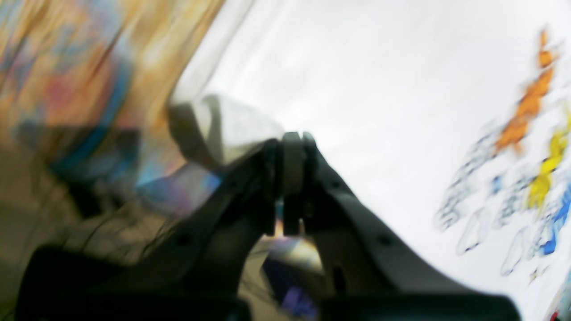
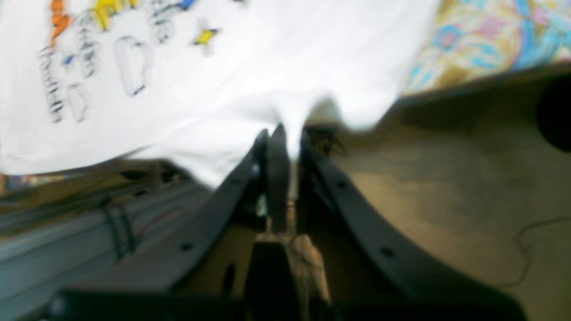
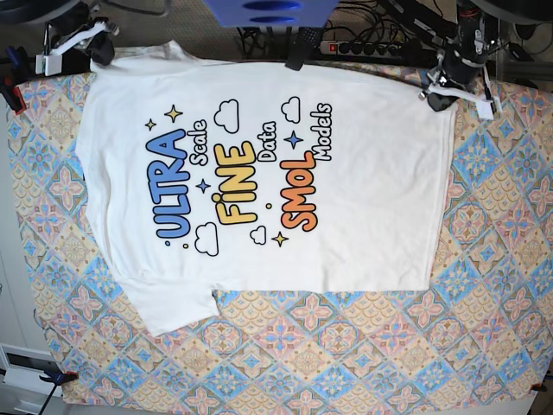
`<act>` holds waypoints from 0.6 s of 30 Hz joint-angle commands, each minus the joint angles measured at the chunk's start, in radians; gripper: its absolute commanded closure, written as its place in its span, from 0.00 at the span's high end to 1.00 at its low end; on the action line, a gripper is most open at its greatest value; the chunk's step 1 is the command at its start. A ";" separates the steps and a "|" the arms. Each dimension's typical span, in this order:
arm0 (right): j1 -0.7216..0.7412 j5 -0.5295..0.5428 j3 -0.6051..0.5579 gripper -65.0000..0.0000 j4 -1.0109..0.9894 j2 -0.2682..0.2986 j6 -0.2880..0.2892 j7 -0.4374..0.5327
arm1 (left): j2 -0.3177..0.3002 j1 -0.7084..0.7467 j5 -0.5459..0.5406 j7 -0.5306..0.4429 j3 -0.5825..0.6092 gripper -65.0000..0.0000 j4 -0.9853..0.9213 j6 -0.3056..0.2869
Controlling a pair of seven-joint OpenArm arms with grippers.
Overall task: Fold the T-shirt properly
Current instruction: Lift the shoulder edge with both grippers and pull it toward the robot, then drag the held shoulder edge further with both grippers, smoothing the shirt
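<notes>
The white T-shirt (image 3: pixel 363 199) is print side up, its far side held up off the patterned cloth by both grippers, with its sleeves to the left and its hem to the right in the base view. My left gripper (image 3: pixel 439 93) is at the far right corner of the hem. In the left wrist view it (image 1: pixel 292 142) is shut on a bunched edge of the shirt (image 1: pixel 357 89). My right gripper (image 3: pixel 102 47) is at the far left sleeve. In the right wrist view it (image 2: pixel 287 133) is shut on a pinch of the shirt's edge (image 2: pixel 245 80). Both wrist views are blurred.
The colourful patterned tablecloth (image 3: pixel 346 346) covers the table. A blue object (image 3: pixel 268 10) and a power strip with cables (image 3: pixel 371 45) sit along the far edge. Clamps hold the cloth at the left edge (image 3: pixel 9 91) and the near left corner (image 3: pixel 52 376).
</notes>
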 commanded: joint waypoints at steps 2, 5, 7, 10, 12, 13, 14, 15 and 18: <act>0.089 0.036 0.007 0.01 0.024 0.013 0.013 -0.017 | -0.009 -0.028 0.000 -0.014 -0.003 0.00 0.013 0.000; 0.203 0.033 0.007 0.01 0.024 0.013 0.013 -0.066 | -0.008 -0.088 0.000 -0.014 -0.002 0.00 0.010 0.002; 0.249 0.032 0.007 0.01 0.023 0.013 0.013 -0.091 | -0.006 -0.120 0.000 -0.014 -0.002 0.00 0.010 0.003; 0.318 0.030 0.007 0.01 0.017 0.016 0.013 -0.105 | -0.006 -0.180 0.001 -0.014 0.001 0.00 -0.001 0.003; 0.355 0.030 0.001 0.01 -0.013 0.016 0.013 -0.105 | -0.005 -0.222 0.001 -0.014 0.021 0.00 -0.043 0.003; 0.381 0.030 0.001 0.01 -0.039 0.016 0.013 -0.105 | -0.005 -0.252 0.001 -0.014 0.029 0.00 -0.072 0.003; 0.407 0.030 0.000 0.01 -0.071 0.018 0.013 -0.105 | -0.005 -0.280 0.001 -0.014 0.031 0.00 -0.101 0.003; 0.428 0.030 0.000 0.01 -0.098 0.018 0.013 -0.105 | -0.002 -0.300 0.001 -0.014 0.031 0.00 -0.124 0.003; 0.499 0.024 -0.002 0.01 -0.206 0.018 0.013 -0.105 | 0.012 -0.355 0.001 -0.014 0.031 0.00 -0.194 0.003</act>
